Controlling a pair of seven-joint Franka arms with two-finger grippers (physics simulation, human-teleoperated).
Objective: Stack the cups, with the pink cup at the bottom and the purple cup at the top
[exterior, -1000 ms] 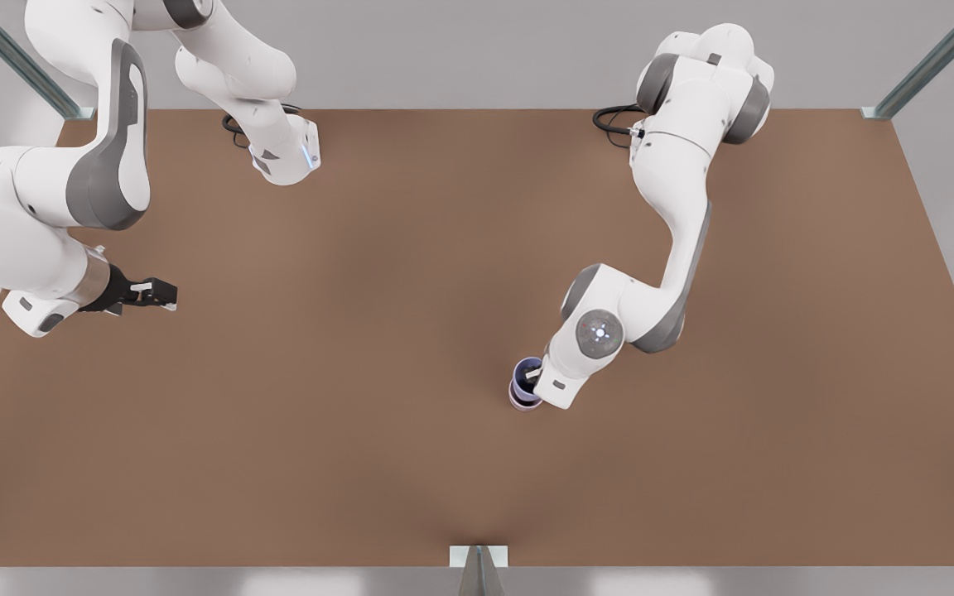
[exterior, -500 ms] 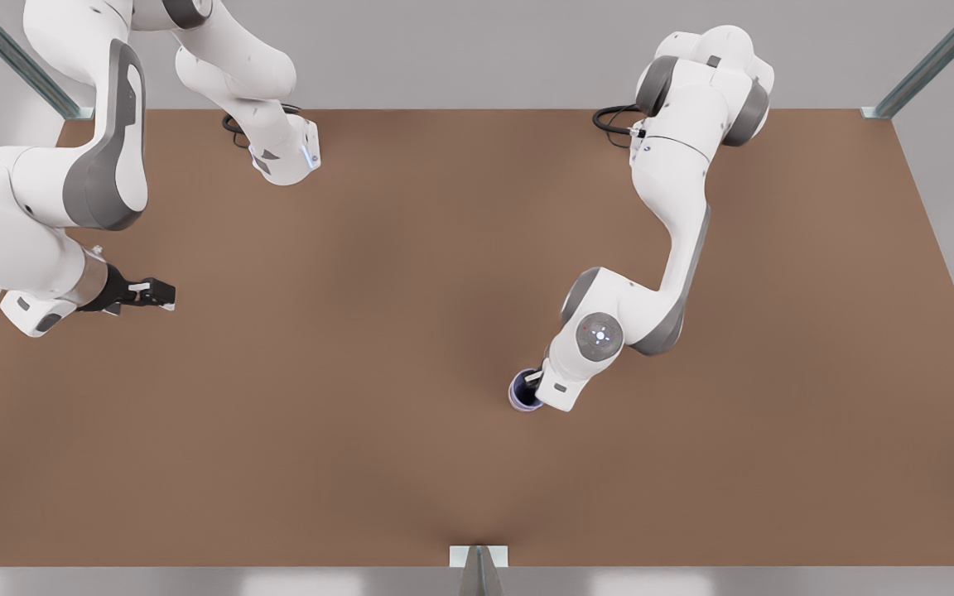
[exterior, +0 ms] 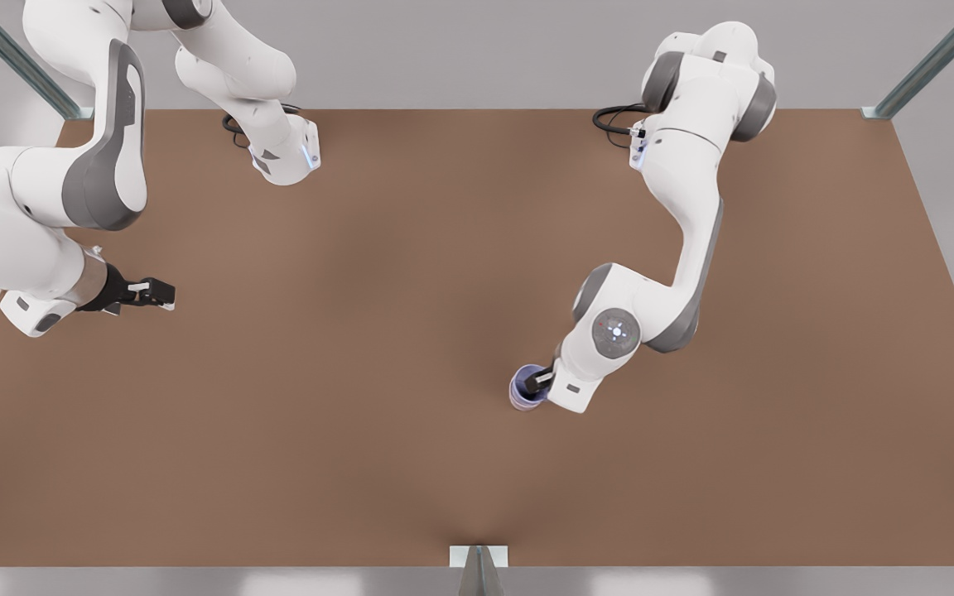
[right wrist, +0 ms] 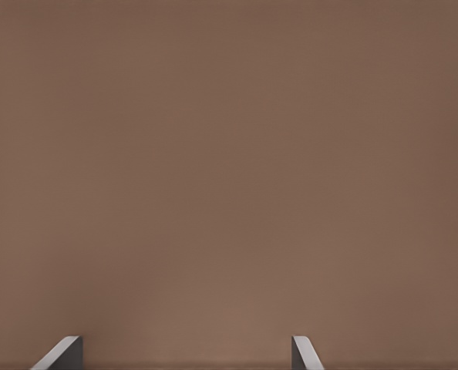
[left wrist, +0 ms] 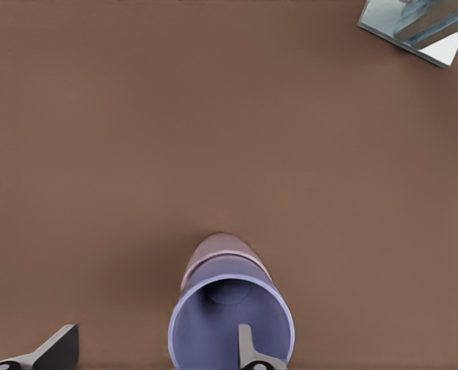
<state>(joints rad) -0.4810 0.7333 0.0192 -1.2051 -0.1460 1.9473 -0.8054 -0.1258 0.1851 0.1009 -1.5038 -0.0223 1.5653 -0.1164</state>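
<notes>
Left gripper (left wrist: 152,356): fingers (left wrist: 248,351) standing apart, one tip sitting inside the purple cup (left wrist: 230,320), the other (left wrist: 55,351) well outside it over bare tabletop (left wrist: 229,116), so the two are straddling the cup's wall on one side w/ a wide gap, not clamped on it. In the front view this gripper (exterior: 542,382) is hanging over the cup's (exterior: 527,387) rim, its arm reaching in from the tabletop's far edge on the front view's right.

Purple cup is sitting upright, nested in the pink cup (left wrist: 217,250), whose mauve wall is showing beneath and beyond the lavender rim; the pink cup (exterior: 517,401) is peeking out as a thin band under the purple one. The stack is standing approx. mid-tabletop, a bit toward the near edge and toward the front view's right of centre.

A metal bracket (left wrist: 414,27) is lying at the tabletop's edge; front view is showing it (exterior: 478,556) at the middle of the near edge.

Right gripper (right wrist: 186,351): fingers (right wrist: 63,353) spread wide apart, holding nothing, pointing at bare tabletop (right wrist: 229,154). In the front view it (exterior: 150,292) is waiting near the tabletop's edge on the front view's left, well apart from the cups.
</notes>
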